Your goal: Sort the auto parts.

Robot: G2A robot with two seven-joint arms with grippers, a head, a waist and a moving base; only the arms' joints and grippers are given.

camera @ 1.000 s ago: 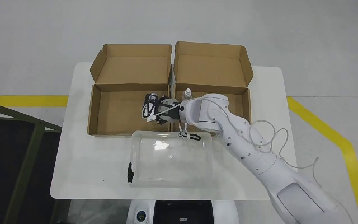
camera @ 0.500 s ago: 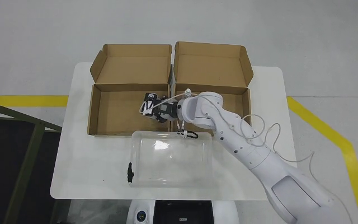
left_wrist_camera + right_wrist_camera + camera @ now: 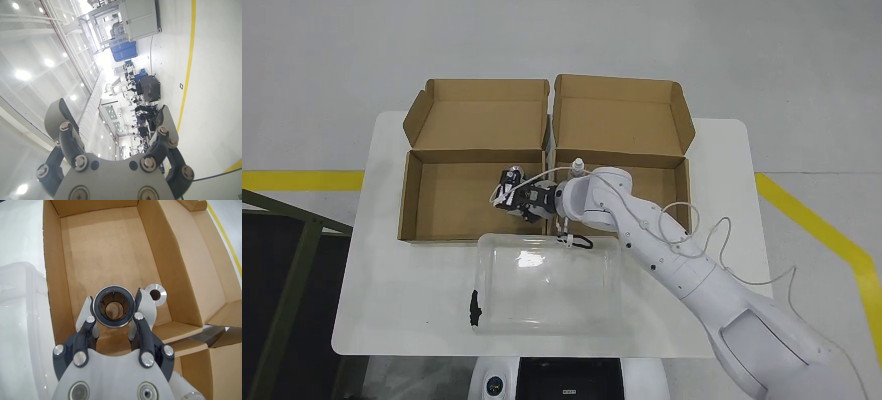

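Bearing (image 3: 97, 308), black ribbed cylinder, in right gripper (image 3: 114, 297); cardboard box (image 3: 105, 247) beneath.

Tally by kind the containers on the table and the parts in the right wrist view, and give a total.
Cardboard boxes: 2
Clear plastic bin: 1
Black bearing, held in the right claw: 1
Silver flanged ring: 1
White cylindrical part, in the other box: 1
Total: 6
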